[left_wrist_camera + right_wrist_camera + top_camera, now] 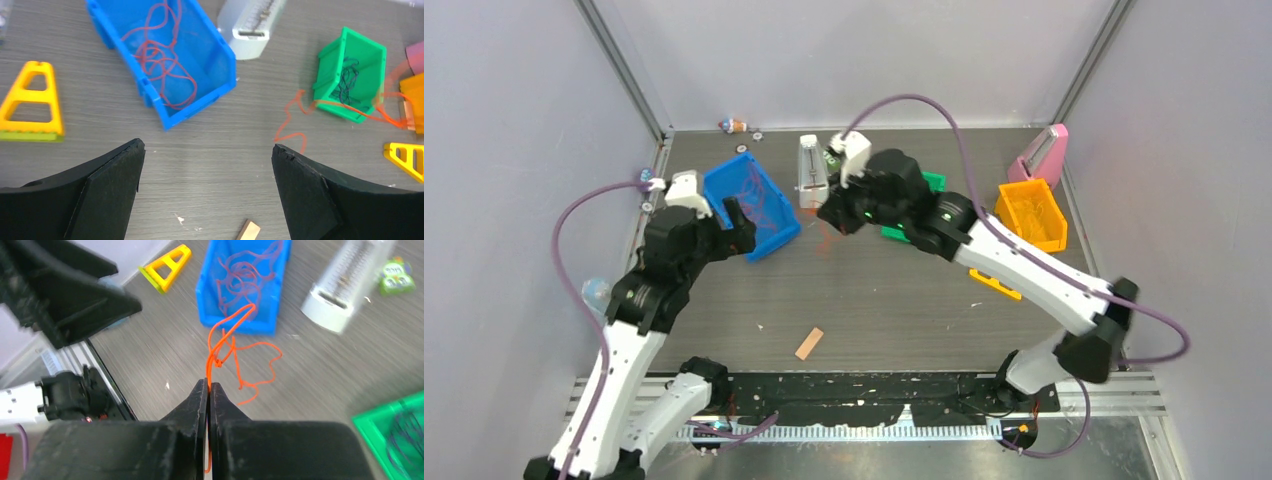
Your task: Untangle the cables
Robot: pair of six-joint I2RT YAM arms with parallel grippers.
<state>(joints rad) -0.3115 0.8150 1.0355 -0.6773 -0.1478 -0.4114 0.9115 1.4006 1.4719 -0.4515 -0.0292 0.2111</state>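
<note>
A thin orange cable [235, 355] hangs from my right gripper [209, 385], which is shut on it above the table between the two bins. Its loose end dangles in loops above the table [295, 125]. A red cable [160, 65] lies coiled inside the blue bin [215, 47]. A dark cable [347, 80] sits bunched in the green bin [367, 45]. My left gripper [207, 146] is open with nothing between its fingers, hovering just in front of the blue bin [769, 235]. In the top view the right gripper [832, 215] is beside the white device.
A white-grey device [250, 22] stands to the right of the blue bin. An orange bin [1031, 213] and a pink object [1046, 153] are at the back right. A yellow triangular frame [32, 102] lies left. A tan wooden stick [809, 343] lies near the front.
</note>
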